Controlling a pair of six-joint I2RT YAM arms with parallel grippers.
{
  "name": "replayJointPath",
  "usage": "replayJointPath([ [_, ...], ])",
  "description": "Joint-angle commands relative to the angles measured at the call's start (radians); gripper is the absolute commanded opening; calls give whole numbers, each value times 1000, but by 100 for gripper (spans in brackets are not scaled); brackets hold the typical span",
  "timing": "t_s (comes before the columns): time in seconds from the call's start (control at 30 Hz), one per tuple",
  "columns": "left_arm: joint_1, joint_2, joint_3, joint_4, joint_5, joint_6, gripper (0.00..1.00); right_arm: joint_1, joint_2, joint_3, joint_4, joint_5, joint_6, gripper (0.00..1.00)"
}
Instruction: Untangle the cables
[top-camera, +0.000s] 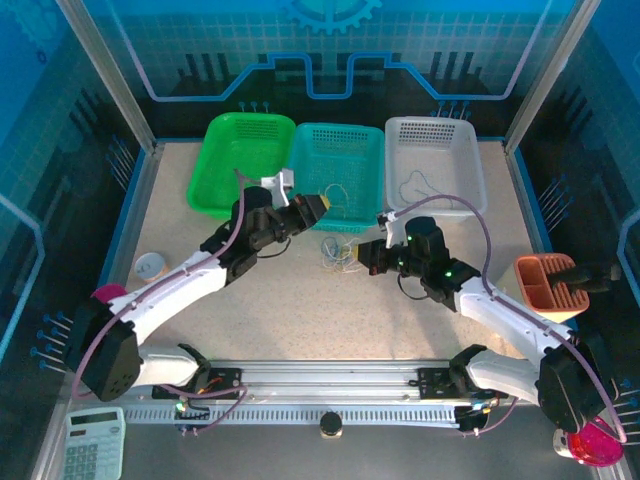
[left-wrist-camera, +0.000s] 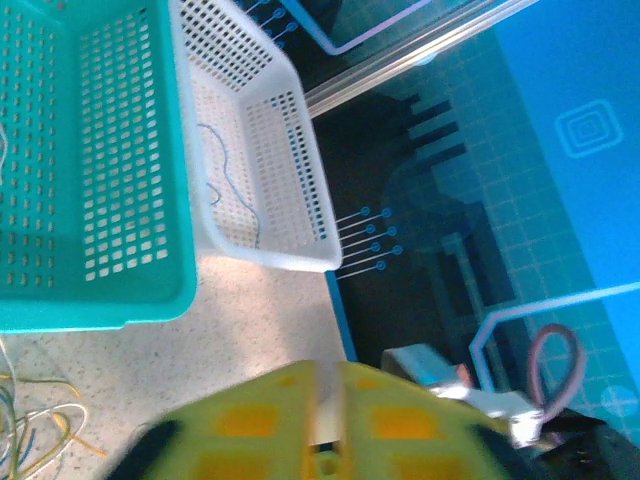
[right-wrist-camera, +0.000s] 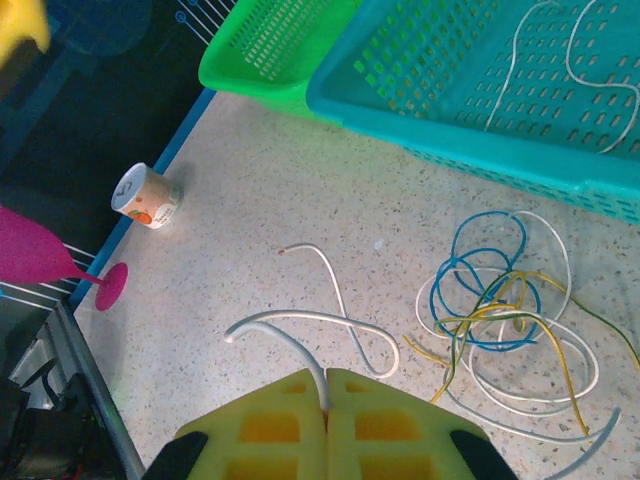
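Observation:
A tangle of thin blue, yellow and white cables (right-wrist-camera: 500, 305) lies on the speckled table in front of the teal basket (right-wrist-camera: 480, 110); from above, this tangle (top-camera: 340, 250) sits between the two grippers. My right gripper (right-wrist-camera: 327, 378) is shut on one end of a white cable (right-wrist-camera: 340, 325) that loops over the table to the left of the tangle. My left gripper (left-wrist-camera: 330, 368) hovers by the teal basket's front edge (top-camera: 318, 206), its jaws a narrow gap apart with nothing seen between them. More white cables (right-wrist-camera: 575, 55) lie in the teal basket. A dark blue one (left-wrist-camera: 230, 180) lies in the white basket (left-wrist-camera: 290, 150).
A green basket (top-camera: 240, 165), the teal one (top-camera: 340, 150) and a white one (top-camera: 435, 145) stand in a row at the back. A small cup (top-camera: 150, 265) and a pink glass (right-wrist-camera: 40, 250) stand at the left, an orange holder (top-camera: 548, 285) at the right.

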Motion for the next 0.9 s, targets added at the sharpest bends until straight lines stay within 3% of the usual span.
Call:
replayJointPath([
  [0.0, -8, -35, 8, -129, -29, 57, 49, -9, -19, -7, 40, 2, 3, 0],
  [0.07, -14, -45, -23, -149, -40, 50, 70, -14, -28, -4, 35, 2, 3, 0],
  [0.27, -44, -34, -117, -121, -59, 27, 90, -20, -50, 6, 31, -8, 7, 0],
  [0.5, -74, 41, -129, -72, -72, 13, 94, -22, -58, 20, 31, -14, 17, 0],
  [0.87, -85, 138, -133, 16, -109, -40, 91, -21, -65, 14, 51, -21, 34, 0],
])
